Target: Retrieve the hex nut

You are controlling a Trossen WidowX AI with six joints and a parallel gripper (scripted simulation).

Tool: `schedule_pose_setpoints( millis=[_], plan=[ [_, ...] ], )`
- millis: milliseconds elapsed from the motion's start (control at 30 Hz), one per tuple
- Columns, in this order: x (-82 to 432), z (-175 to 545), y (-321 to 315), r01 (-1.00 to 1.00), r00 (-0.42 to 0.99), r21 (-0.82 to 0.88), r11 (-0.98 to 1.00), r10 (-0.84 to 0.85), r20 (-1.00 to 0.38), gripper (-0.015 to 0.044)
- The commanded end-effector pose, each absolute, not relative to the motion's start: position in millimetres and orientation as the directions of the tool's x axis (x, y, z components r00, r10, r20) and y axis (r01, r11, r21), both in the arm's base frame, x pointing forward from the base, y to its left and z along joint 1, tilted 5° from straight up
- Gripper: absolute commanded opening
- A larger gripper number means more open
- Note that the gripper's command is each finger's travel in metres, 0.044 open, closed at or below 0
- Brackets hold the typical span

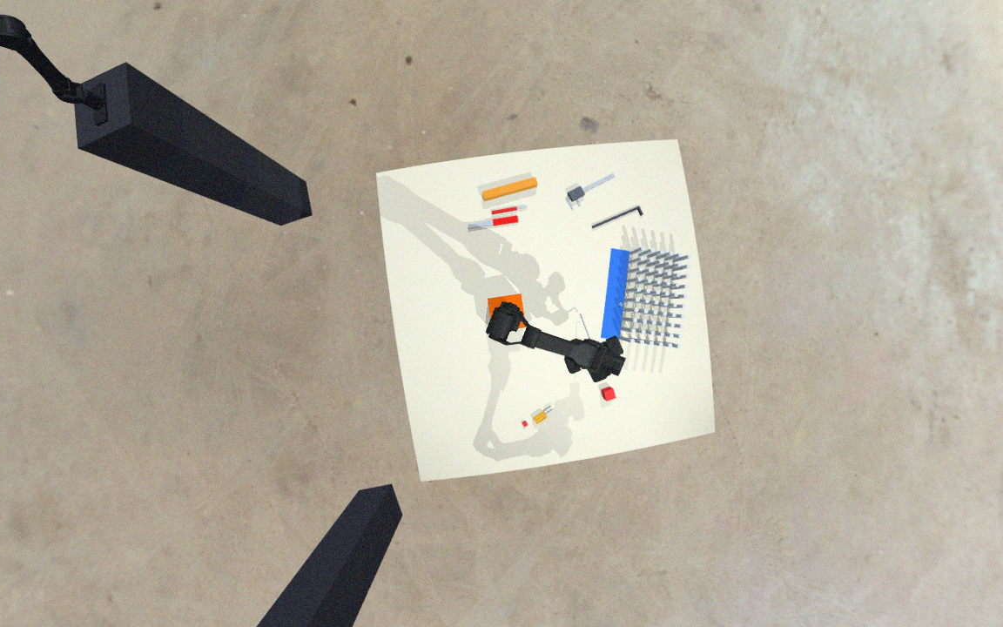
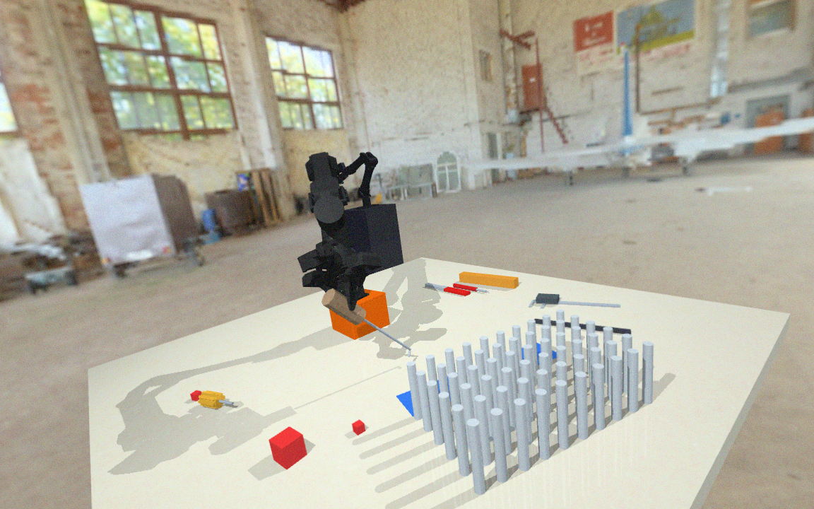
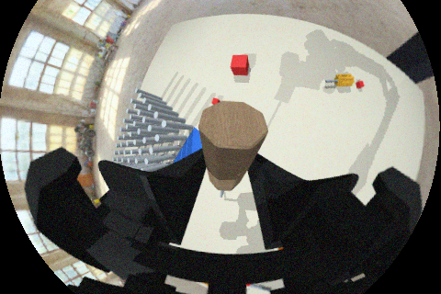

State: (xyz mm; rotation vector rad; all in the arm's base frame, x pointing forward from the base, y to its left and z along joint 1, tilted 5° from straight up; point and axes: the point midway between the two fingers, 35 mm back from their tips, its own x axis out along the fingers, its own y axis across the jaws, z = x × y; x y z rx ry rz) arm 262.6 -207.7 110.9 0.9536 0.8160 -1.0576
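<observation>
My gripper [image 2: 352, 305] [image 3: 227, 152] is shut on the wooden handle of a hook tool [image 2: 343, 307] [image 3: 233, 124]. Its thin shaft slants down, and the hooked tip is above the table, outside the spacer field. The shaft also shows in the top view [image 1: 584, 325]. The grey metal spacers [image 1: 673, 344] [image 2: 521, 436] [image 3: 157, 138] stand upright in rows. The blue taped strip [image 1: 613, 273] [image 2: 405, 401] [image 3: 188, 147] lies along their front. A tiny grey thing that looks like the nut [image 1: 620, 303] shows on the strip beside the front row; the other views do not show it clearly.
A black hex key [image 1: 615, 217] and a caliper [image 1: 575, 193] lie beyond the field. An orange bar [image 1: 508, 189] and red-handled tools [image 1: 505, 220] lie farther off. A red cube [image 2: 287, 448], a small red cube [image 2: 358, 427], yellow pliers-like thing [image 2: 211, 399] and orange box [image 2: 378, 309] also show.
</observation>
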Motion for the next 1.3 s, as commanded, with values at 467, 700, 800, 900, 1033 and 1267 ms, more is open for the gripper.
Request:
schedule_pose_setpoints(
  millis=[467,700,800,900,1033,1267],
  plan=[
    [250,117,-249,0.813,0.285,0.424,-0.399,-0.363,-0.887,0.0],
    [243,118,-264,0.666,0.279,0.458,-0.588,-0.373,-0.885,0.0],
    [239,119,-270,0.591,0.276,0.465,-0.659,-0.377,-0.884,0.0],
    [236,120,-276,0.51,0.273,0.469,-0.721,-0.382,-0.883,0.0],
    [231,120,-285,0.393,0.269,0.468,-0.791,-0.388,-0.882,0.0],
    [222,122,-299,0.171,0.261,0.449,-0.877,-0.399,-0.879,0.0]
  ],
)
